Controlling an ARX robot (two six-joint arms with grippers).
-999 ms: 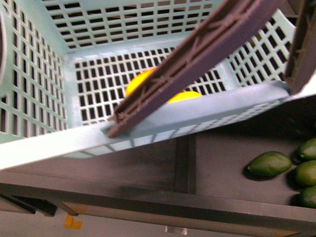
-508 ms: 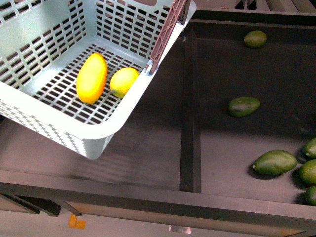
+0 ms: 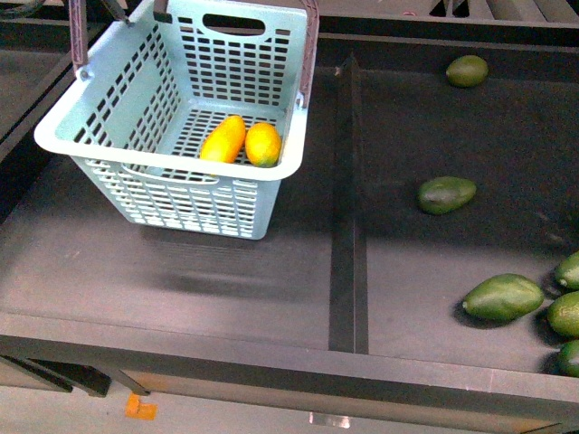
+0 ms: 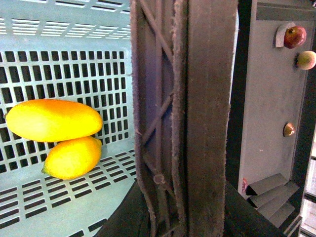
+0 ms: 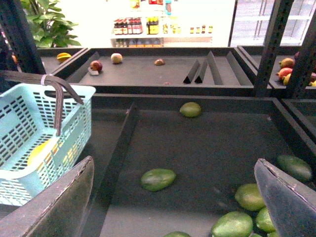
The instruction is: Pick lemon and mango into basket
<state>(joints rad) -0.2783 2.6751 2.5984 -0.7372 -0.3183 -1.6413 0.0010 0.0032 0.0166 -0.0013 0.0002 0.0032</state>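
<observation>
- The mango (image 3: 223,139) and lemon (image 3: 262,144) lie touching on the floor of the basket (image 3: 172,194)
- The basket hangs tilted above the dark left shelf bay (image 3: 136,271), beside the divider (image 3: 346,226)
- Green fruits (image 3: 446,194) are scattered in the right bay
- Right claw (image 5: 173,207) is spread and empty; left claw's state cannot be told

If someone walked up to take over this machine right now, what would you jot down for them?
Left tool: only its fingertips visible; its camera looks right along the basket's brown handle, so whether it grips it cannot be told.
Right tool: open, empty, above the green fruits.
Mango and lemon lie side by side, touching, in the teal basket.
Done: both fruits are in.
Left: seemingly nothing to pick; whether the basket rests on the shelf or hangs is unclear.
</observation>
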